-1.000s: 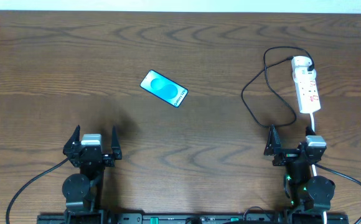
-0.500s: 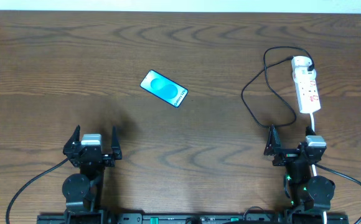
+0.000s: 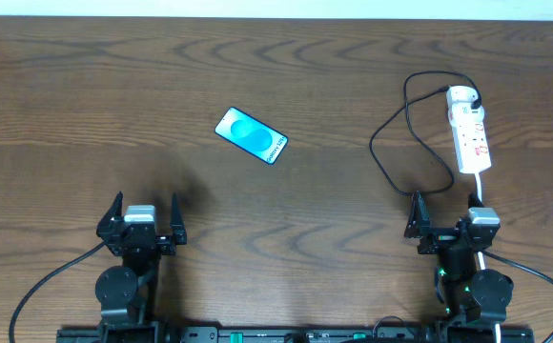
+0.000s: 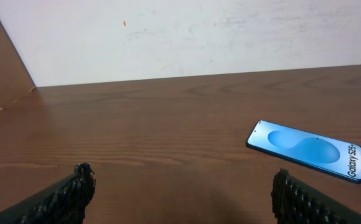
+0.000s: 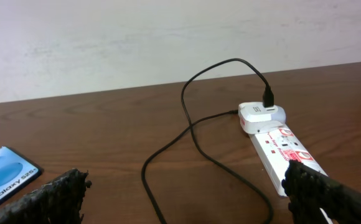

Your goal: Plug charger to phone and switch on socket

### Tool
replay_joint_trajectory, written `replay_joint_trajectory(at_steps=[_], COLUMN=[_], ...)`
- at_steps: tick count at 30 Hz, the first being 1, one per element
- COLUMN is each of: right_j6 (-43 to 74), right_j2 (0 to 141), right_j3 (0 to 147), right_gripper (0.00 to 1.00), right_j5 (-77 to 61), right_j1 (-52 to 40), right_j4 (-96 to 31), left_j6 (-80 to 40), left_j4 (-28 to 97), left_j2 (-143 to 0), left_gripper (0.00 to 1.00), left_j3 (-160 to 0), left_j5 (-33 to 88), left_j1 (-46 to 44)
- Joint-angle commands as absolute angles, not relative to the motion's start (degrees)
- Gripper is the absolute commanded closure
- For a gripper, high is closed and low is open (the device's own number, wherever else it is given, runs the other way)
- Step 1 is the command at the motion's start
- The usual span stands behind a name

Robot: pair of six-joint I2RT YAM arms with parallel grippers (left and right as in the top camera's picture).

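I see the phone lying flat and screen up on the tabletop, left of centre and turned on a diagonal. Its screen glows cyan-blue with round shapes and has "Galaxy S25+" text at one end. Well apart, at the far right, lies the socket, a white strip with red-marked switches. The charger, a thin black cable, is plugged in at the socket's far end and loops loosely to its left. I can't make out its connector tip.

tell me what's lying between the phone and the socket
The charger loops its black cable on the table between the phone and the socket; the rest of that stretch is bare wood. The overhead view shows it best.
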State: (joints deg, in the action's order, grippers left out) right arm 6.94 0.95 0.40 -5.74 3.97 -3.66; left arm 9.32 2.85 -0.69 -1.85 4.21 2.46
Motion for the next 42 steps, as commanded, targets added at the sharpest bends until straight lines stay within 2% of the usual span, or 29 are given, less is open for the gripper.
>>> replay_joint_trajectory(at_steps=[1,35,42], right_j6=[6.6,6.6,6.6], right_j2=[0.3,0.3,0.3], right_j3=[0.3,0.3,0.3], right_gripper=[0.01,0.01,0.01], right_j5=[-5.9,-5.9,-5.9], right_j1=[4.0,4.0,4.0], right_j4=[-3.9,-3.9,-3.9], left_j6=[10.3,10.3,10.2], left_j4=[3.7,3.7,-1.9], left_j2=[-0.3,-0.3,-0.3], left_gripper=[0.07,0.07,0.07], left_j3=[-0.3,-0.3,-0.3], left_j5=[5.0,5.0,7.7], left_j1=[2.3,2.3,2.3])
